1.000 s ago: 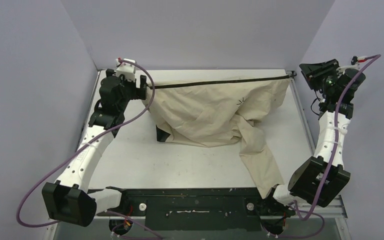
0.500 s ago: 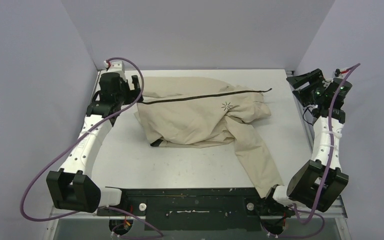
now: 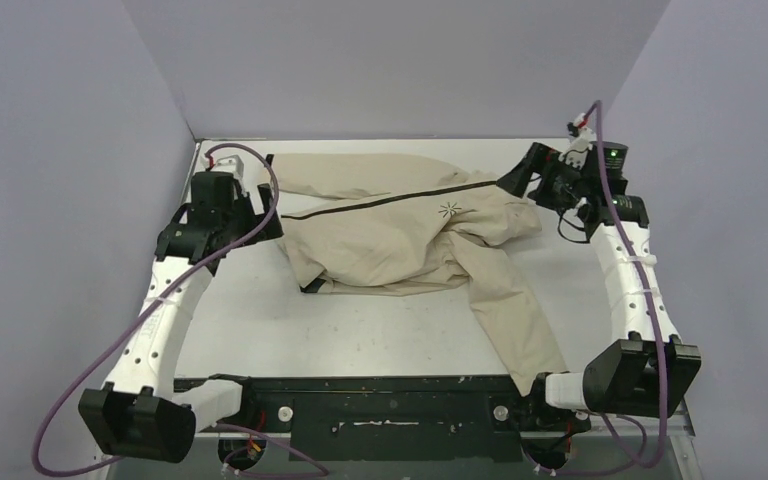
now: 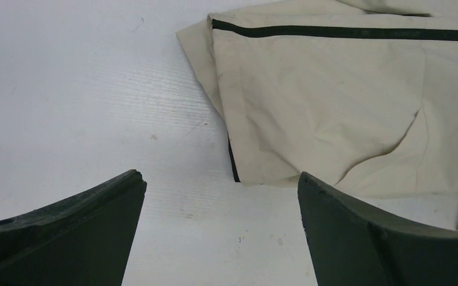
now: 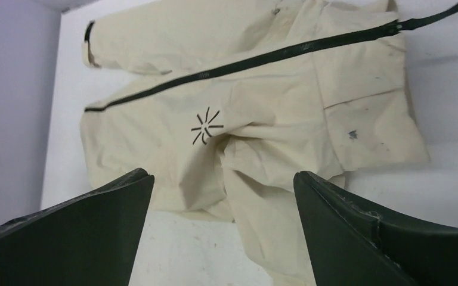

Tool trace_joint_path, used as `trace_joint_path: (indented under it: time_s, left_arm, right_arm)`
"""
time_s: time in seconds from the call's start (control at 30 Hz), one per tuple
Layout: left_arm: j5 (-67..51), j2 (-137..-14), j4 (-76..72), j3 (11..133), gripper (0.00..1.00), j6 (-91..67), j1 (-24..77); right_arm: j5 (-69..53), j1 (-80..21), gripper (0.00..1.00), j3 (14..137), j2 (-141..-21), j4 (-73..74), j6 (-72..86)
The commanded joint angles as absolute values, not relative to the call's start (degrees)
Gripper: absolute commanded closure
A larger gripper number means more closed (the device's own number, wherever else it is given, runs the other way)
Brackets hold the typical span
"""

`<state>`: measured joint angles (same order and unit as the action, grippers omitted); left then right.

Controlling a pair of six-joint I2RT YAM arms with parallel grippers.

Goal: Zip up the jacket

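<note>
The beige jacket (image 3: 400,235) lies crumpled on the white table (image 3: 360,330), and its dark zipper (image 3: 390,200) runs slantwise across the top. A black starburst logo (image 3: 449,210) shows on the chest, and one sleeve (image 3: 520,320) trails toward the near edge. My left gripper (image 3: 268,212) stands open just left of the jacket's hem end. In the left wrist view this gripper (image 4: 220,177) holds nothing, with the jacket (image 4: 334,107) ahead to the right. My right gripper (image 3: 518,180) is open over the collar end. It (image 5: 223,176) hangs empty above the jacket (image 5: 262,89), the zipper (image 5: 262,56) and the logo (image 5: 207,126).
Lavender walls (image 3: 70,150) close in the table on the left, back and right. A black base rail (image 3: 400,410) runs along the near edge between the arm bases. Purple cables (image 3: 110,340) loop beside each arm.
The right gripper opened wider, and the jacket, which was stretched taut by its zipper, now lies slack on the table. The right arm swung left over it; the left arm drew back.
</note>
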<state>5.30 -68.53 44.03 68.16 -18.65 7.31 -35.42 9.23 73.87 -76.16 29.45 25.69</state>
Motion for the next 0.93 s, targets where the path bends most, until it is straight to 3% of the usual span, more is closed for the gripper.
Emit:
trace_joint_path:
  time_s: [0.0,0.1,0.37,0.9]
  left_arm:
    - [2.6,-61.9,43.7,68.9,0.03,-18.6,7.9]
    - [3.7,-58.9,42.4,67.9,0.03,-17.9,8.3]
    - [9.6,-54.4,40.3,67.0,0.03,-21.2,8.2]
    - [11.5,-53.7,36.4,64.0,0.03,-24.9,8.2]
  right_arm:
    - [-26.6,-0.2,0.05,77.4,-73.7,37.2,11.2]
    - [-14.9,-6.1,0.00,75.9,-70.7,36.9,8.7]
    - [4.6,-7.1,0.00,69.4,-59.7,33.9,11.3]
    - [10.0,-7.1,0.00,64.0,-46.6,37.1,12.8]
